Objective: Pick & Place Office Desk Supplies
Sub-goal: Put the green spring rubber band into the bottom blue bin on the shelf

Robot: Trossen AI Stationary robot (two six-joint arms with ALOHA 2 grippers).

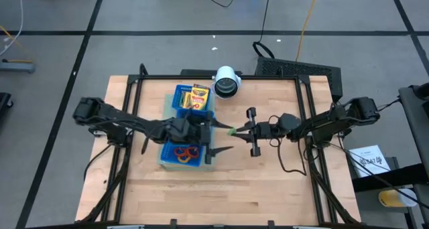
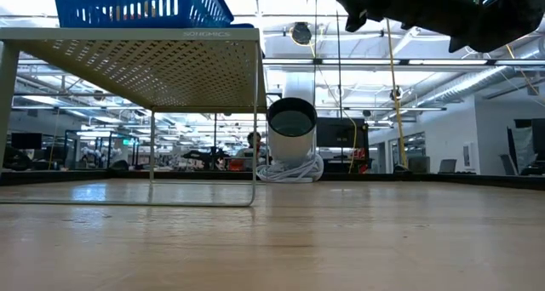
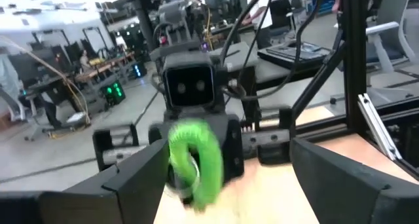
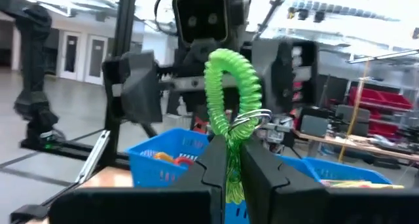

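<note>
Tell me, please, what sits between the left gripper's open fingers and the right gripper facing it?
The green ring does, pinched by the shut right gripper and held toward the open left gripper; both wrist views show it, and the high view shows it faintly.

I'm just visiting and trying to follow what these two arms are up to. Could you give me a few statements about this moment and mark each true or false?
1. The right gripper is shut on the green coiled ring. True.
2. The left gripper is clamped on that ring too. False: its fingers stand wide open on either side of it.
3. The two grippers face each other over the table, beside the blue tray. True.
4. The crayon boxes lie on the bare wood. False: they sit in the tray's far compartment.
5. The white cylinder lies inside the tray. False: it stands beside it, at the table's far edge.
</note>
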